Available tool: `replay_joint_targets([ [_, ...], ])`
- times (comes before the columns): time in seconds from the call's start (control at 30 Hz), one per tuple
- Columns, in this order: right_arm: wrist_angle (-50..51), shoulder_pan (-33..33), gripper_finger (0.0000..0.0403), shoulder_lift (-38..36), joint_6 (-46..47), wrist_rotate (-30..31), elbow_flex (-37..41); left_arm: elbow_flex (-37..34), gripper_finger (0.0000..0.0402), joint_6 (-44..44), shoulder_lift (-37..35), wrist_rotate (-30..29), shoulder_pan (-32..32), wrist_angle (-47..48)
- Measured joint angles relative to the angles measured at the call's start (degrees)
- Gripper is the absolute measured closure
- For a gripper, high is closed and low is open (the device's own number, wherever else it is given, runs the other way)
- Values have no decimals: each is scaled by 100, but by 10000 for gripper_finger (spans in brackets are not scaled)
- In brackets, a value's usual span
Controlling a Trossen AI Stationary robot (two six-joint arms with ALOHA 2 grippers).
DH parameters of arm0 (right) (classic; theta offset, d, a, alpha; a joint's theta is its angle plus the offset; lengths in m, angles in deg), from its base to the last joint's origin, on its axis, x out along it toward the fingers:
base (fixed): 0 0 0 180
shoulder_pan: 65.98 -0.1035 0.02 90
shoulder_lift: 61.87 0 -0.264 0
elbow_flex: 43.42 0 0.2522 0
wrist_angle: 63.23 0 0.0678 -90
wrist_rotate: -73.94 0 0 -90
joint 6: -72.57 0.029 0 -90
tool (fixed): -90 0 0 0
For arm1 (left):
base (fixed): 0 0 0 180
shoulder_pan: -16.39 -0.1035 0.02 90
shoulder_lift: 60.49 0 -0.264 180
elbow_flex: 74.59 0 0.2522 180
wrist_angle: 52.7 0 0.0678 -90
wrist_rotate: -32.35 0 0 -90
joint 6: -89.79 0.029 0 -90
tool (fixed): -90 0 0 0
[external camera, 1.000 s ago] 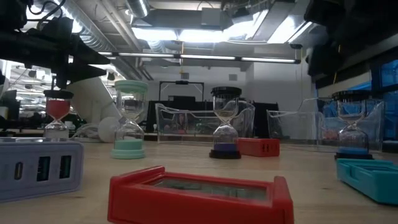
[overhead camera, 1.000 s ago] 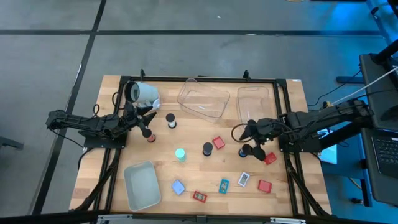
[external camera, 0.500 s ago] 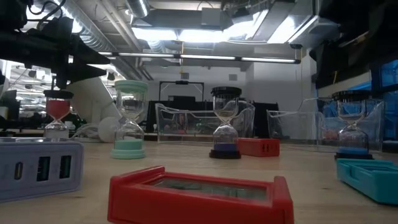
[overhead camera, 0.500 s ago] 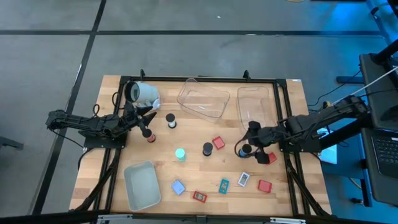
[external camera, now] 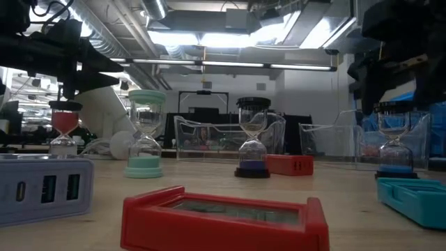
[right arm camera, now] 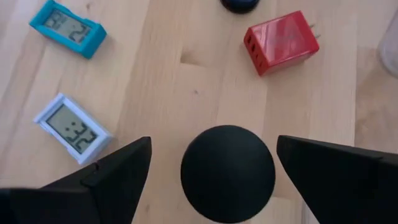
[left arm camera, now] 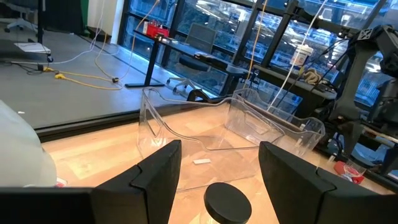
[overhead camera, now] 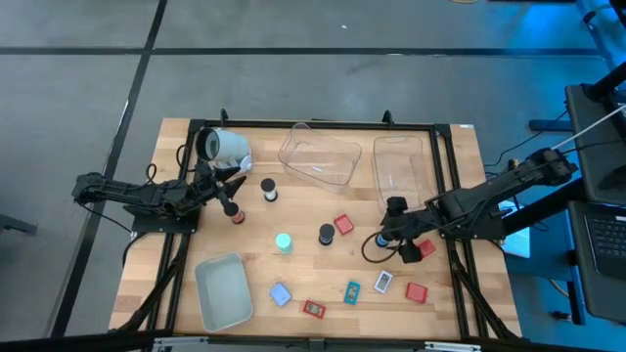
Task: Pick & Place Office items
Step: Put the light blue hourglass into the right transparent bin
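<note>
The office items are small hourglasses, charger blocks and little clocks scattered on the wooden table. My right gripper [overhead camera: 388,227] points down, open, over the blue-based hourglass [overhead camera: 383,239]. Its black cap [right arm camera: 227,165] shows between the two fingers without touching them, and in the low view the gripper [external camera: 385,66] hangs just above the hourglass [external camera: 395,139]. My left gripper [overhead camera: 232,200] is part open, level above the table, pointing towards a black-capped hourglass that stands beyond the fingers. All hourglasses stand upright on their bases.
Two clear bins [overhead camera: 320,154] [overhead camera: 399,161] stand at the far edge, and a grey-white bin [overhead camera: 223,290] sits near left. A large white cylinder [overhead camera: 227,147] lies by the left gripper. Red block [right arm camera: 283,40], teal clock [right arm camera: 68,29] and white clock [right arm camera: 73,127] surround the right gripper.
My right arm has drawn its wrist toward the near edge and come down over the blue-based hourglass, where the low view now shows its gripper just above the cap. The hourglass has stayed where it was.
</note>
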Motion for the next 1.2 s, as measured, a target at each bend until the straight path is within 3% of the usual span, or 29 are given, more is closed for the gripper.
replay_joint_targets([
  [0.4,174,0,60,102,2,0,2,0,190,11,0,0,-1,-1],
  [0.87,172,0,185,98,-89,203,2,-1,190,11,0,0,0,0],
  [1.03,169,0,188,96,-129,196,2,0,190,11,0,-2,1,-1],
  [1.2,176,0,164,96,-53,195,4,0,190,11,0,-1,0,0],
])
